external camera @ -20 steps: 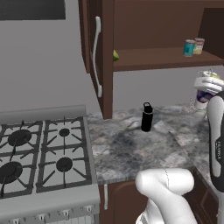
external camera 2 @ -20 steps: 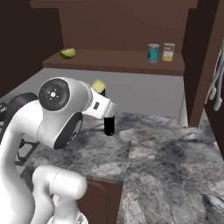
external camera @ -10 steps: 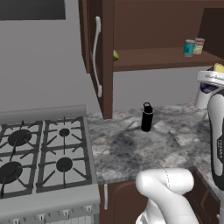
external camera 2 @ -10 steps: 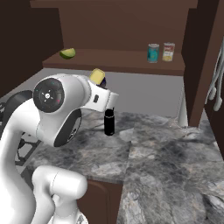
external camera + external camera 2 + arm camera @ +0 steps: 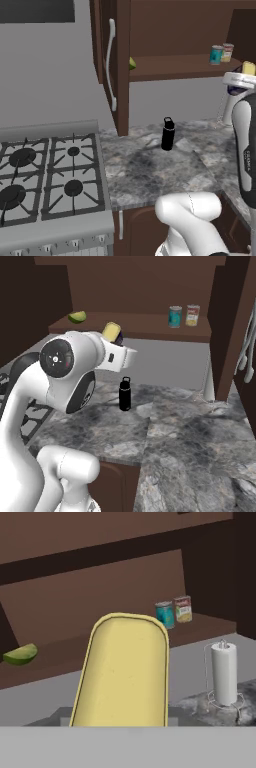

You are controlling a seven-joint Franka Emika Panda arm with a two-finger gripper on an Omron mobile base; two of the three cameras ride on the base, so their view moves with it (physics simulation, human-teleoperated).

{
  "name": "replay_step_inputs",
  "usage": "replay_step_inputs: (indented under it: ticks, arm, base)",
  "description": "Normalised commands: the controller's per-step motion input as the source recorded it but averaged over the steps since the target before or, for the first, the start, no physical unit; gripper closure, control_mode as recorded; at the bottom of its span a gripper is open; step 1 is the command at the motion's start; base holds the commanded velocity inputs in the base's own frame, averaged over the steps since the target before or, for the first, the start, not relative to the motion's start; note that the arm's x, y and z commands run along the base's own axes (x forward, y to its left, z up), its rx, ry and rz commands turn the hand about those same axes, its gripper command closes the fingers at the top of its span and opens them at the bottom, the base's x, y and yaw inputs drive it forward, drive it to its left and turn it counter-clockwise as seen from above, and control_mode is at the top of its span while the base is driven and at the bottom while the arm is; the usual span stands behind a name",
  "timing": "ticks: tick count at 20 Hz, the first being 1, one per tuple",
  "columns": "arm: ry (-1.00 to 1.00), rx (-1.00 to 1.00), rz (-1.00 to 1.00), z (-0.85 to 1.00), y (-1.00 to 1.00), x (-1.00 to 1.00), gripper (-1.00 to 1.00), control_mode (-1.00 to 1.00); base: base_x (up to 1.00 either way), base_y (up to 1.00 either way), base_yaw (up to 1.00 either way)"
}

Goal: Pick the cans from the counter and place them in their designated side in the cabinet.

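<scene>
The claw [image 5: 116,336] is clamped on the dark can [image 5: 239,89] with the yellow top [image 5: 122,672], held up in the air at about shelf height, well above the counter [image 5: 170,431]. From the hand view the yellow top looms close and hides the fingertips; the left base view shows the can's dark side below the white hand, near the towel roll [image 5: 224,673]. On the cabinet [image 5: 165,30] shelf the teal can [image 5: 175,316] stands just beside a red-and-yellow labelled can [image 5: 192,315] at the right end — a lime wedge [image 5: 77,317] lies at the left end. A black bottle [image 5: 168,134] stands upright on the counter. The left base view adds the stove [image 5: 45,175] and the cabinet's open door with its handle [image 5: 110,65].
</scene>
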Motion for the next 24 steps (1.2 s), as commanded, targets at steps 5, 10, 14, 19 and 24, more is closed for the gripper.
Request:
replay_step_inputs:
  ticks: [5,10,14,19,24]
  arm:
    - [0.0,-0.04,0.0,0.19,0.0,0.25,1.0,-1.0]
    - [0.01,-0.03,0.0,0.15,0.0,0.26,1.0,-1.0]
    - [0.04,-0.04,0.0,0.12,-0.05,0.22,1.0,-1.0]
    - [0.05,-0.05,0.0,0.04,-0.04,0.19,1.0,-1.0]
    - [0.04,-0.05,0.0,0.0,-0.06,0.27,1.0,-1.0]
  base:
    - [0.0,0.0,0.0]
    - [0.0,0.0,0.0]
    - [0.0,0.0,0.0]
    - [0.0,0.0,0.0]
    - [0.0,0.0,0.0]
